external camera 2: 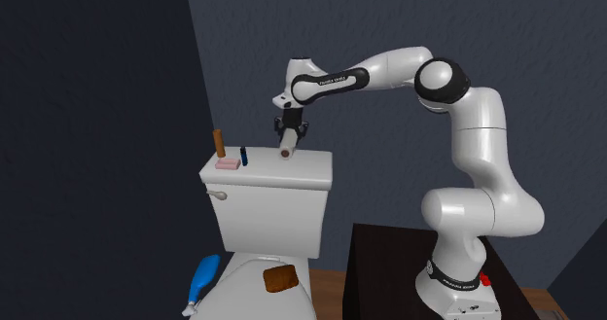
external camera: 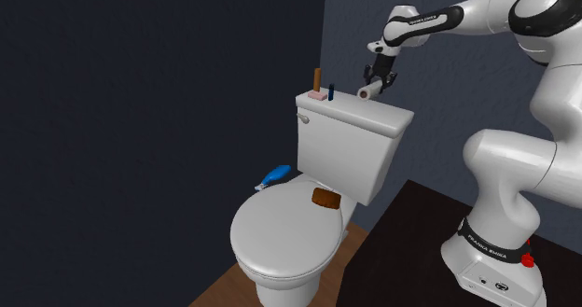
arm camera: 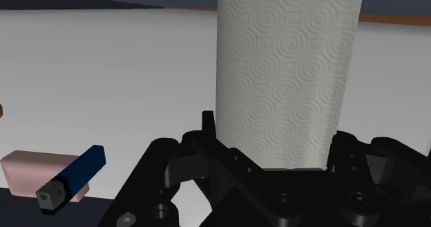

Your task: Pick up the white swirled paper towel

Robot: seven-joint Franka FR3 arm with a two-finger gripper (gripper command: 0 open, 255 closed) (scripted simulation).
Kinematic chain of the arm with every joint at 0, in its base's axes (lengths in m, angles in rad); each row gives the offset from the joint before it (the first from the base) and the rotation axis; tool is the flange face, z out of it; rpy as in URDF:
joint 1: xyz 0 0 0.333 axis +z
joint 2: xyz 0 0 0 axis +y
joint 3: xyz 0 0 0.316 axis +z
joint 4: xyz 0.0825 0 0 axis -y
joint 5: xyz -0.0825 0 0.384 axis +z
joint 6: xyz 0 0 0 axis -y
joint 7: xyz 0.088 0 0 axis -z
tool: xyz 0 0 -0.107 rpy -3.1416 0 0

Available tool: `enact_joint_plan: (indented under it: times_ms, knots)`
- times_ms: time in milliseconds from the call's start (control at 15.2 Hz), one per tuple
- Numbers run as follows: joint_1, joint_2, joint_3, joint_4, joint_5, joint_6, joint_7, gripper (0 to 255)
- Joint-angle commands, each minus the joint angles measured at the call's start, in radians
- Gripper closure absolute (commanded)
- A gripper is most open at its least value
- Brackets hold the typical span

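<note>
The white paper towel roll (arm camera: 286, 74), embossed with swirls, is clasped between my black fingers (arm camera: 207, 130). My gripper (external camera: 378, 81) is shut on it over one end of the white toilet tank lid (external camera: 359, 118). The roll (external camera: 370, 91) hangs tilted from the gripper (external camera 2: 289, 139), its lower end (external camera 2: 287, 153) close to the lid (external camera 2: 277, 175). Whether it still touches the lid I cannot tell.
On the lid's other end stand a brown upright piece (external camera: 317, 77), a pink block (arm camera: 34, 172) and a small blue object (arm camera: 74, 174). A blue bottle (external camera: 275, 175) lies beside the toilet below, and a brown pad (external camera: 325, 199) on it. A dark wall stands close behind the tank.
</note>
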Motion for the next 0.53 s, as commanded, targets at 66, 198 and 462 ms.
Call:
enact_joint_plan:
  times_ms: [66, 198, 462]
  knots:
    - [0.004, 0.008, 0.008, 0.034, 0.011, -0.037, -0.008, 255]
    - [0.004, 0.015, 0.014, 0.053, 0.019, -0.060, -0.012, 255]
    - [0.006, 0.022, 0.020, 0.075, 0.027, -0.084, -0.016, 255]
